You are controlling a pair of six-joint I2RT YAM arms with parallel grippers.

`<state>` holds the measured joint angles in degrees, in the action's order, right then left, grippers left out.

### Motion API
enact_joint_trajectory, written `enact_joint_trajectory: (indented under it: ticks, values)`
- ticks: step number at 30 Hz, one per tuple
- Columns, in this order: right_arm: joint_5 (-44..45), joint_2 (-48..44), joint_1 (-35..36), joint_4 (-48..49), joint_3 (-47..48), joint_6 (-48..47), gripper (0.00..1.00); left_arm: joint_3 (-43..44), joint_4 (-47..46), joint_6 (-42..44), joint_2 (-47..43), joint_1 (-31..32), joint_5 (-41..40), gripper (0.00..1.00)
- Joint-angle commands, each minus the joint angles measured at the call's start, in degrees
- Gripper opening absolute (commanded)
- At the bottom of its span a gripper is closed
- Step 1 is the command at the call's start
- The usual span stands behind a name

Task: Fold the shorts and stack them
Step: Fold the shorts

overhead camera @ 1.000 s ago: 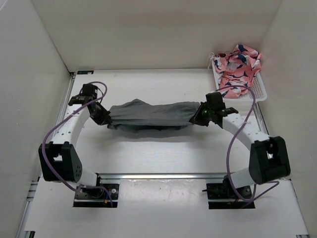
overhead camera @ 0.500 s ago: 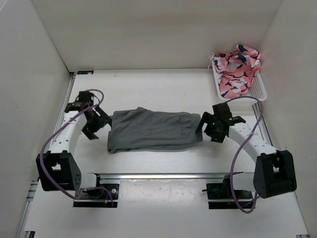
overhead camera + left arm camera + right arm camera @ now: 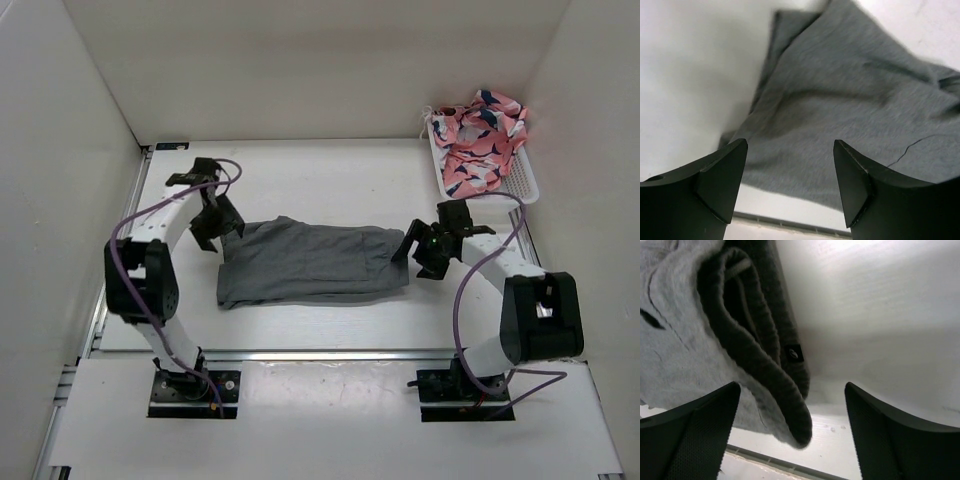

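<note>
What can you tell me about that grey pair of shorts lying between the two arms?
The shorts are plain dark grey, of soft, slightly fuzzy cloth, with no print. They lie flat on the white table, seemingly folded into a wide band with a few creases. The thick waistband, bearing a small black tag, is at the end by the right pincer; the other end lies by the left pincer. Both pincers are open; neither holds the cloth.

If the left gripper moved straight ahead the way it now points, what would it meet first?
Most likely the shorts: in the wrist view their grey cloth fills the gap ahead of the open left gripper. How far off the cloth lies is unclear.
</note>
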<state>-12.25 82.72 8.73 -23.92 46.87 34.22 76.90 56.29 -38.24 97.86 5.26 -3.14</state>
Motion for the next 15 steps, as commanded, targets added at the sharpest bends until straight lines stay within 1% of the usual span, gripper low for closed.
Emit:
enact_joint_trajectory:
  ticks: [1, 3, 5, 7, 9, 10, 11, 14, 15]
  values:
    - [-3.48, 3.92, -0.03, 3.27, 3.66, -2.93, 0.85, 6.23, -1.45, 2.47, 3.37, 1.16, -3.09, 0.81]
    - [-5.75, 5.60, -0.03, 4.67, 4.28, -3.46, 0.83, 8.77, -0.92, 1.86, 6.36, 1.16, -4.33, 0.81]
    - [-5.77, 7.71, -0.03, 5.29, 4.28, -3.46, 0.77, 10.36, -0.92, 1.85, 8.12, 1.16, -5.99, 0.81]
    - [-6.29, 8.42, -0.03, 5.99, 4.28, -3.46, 0.75, 12.99, -0.92, 1.85, 11.55, 1.16, -7.23, 0.77]
    - [-6.29, 8.95, -0.03, 5.99, 4.28, -3.46, 0.75, 14.58, -0.39, 1.85, 15.23, 1.16, -8.90, 0.64]
    - [-5.69, 8.95, -0.03, 5.99, 4.28, -3.46, 0.75, 15.98, 0.30, 1.85, 16.38, 0.38, -8.90, 0.60]
    - [-5.68, 8.95, -0.03, 5.99, 4.28, -3.46, 0.75, 16.61, 0.31, 1.85, 17.35, 0.37, -8.90, 0.58]
    - [-5.15, 8.95, -0.03, 5.99, 4.28, -3.46, 0.75, 18.80, -0.21, 1.85, 20.08, 0.37, -8.38, 0.58]
    - [-5.15, 8.95, -0.03, 5.99, 4.28, -3.46, 0.75, 19.33, -0.22, 1.85, 20.61, 0.37, -8.38, 0.64]
